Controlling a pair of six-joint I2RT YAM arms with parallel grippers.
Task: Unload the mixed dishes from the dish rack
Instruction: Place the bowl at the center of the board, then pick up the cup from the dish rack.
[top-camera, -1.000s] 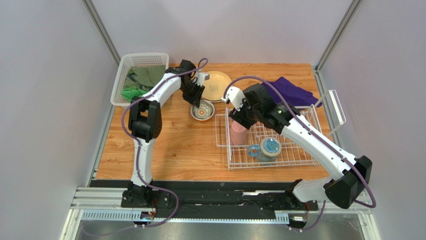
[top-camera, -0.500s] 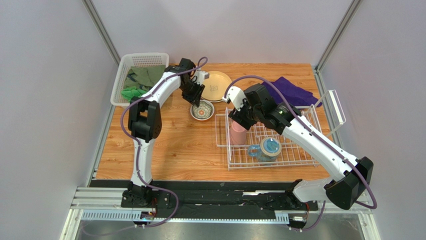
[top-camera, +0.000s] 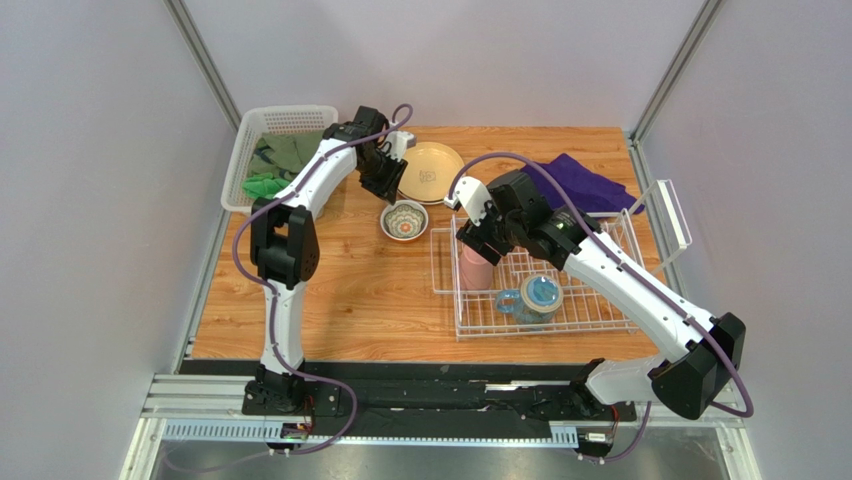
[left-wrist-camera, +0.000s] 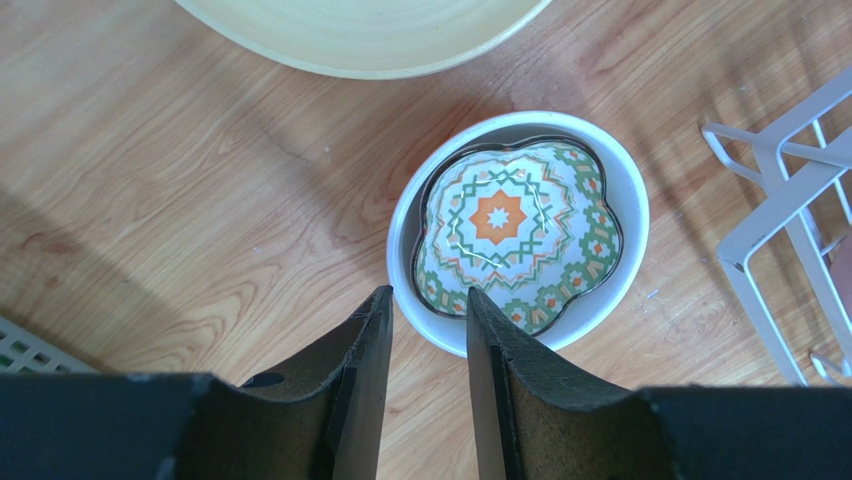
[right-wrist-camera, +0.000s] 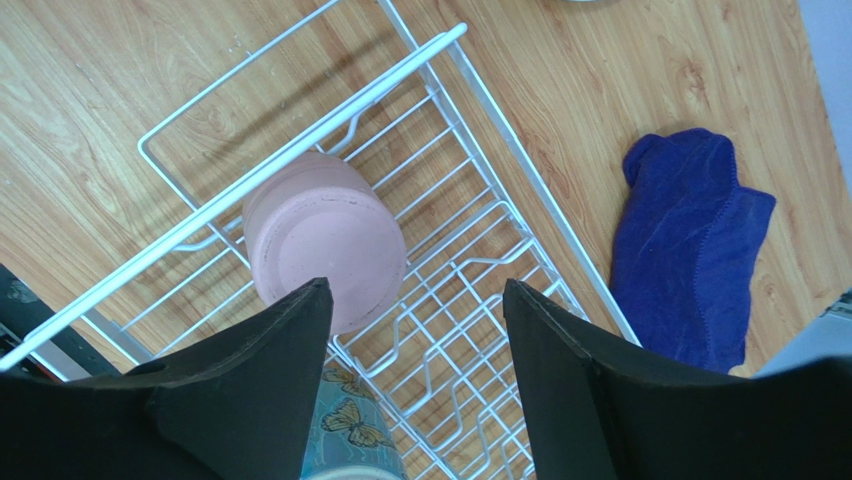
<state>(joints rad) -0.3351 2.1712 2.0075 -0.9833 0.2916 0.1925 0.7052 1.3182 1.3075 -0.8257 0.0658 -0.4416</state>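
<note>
The left arm (top-camera: 300, 190) has risen slightly, and the small patterned bowl (top-camera: 404, 220), barely covered by it a second ago, still shows almost whole. The left jaws hang released, a narrow gap between them and nothing in it, above the bowl's far rim. The right arm (top-camera: 610, 270) has barely shifted. The right jaws are spread wide and empty over the pink tumbler (right-wrist-camera: 322, 240). The bowl (left-wrist-camera: 520, 235) sits on the wood-grain counter just left of the dish rack (top-camera: 560, 330), smooth and white outside, with a scalloped orange and green geometric pattern inside. The round, glossy cream plate (top-camera: 430, 172) lies just beyond it. In the rack (right-wrist-camera: 420, 62), made of thin white wire, the matte tumbler stands on end in the left corner with a flat round face up. The blue mug (top-camera: 540, 295) with a butterfly print is near the front. A soft purple cloth (right-wrist-camera: 690, 260) lies crumpled beyond the rack.
</note>
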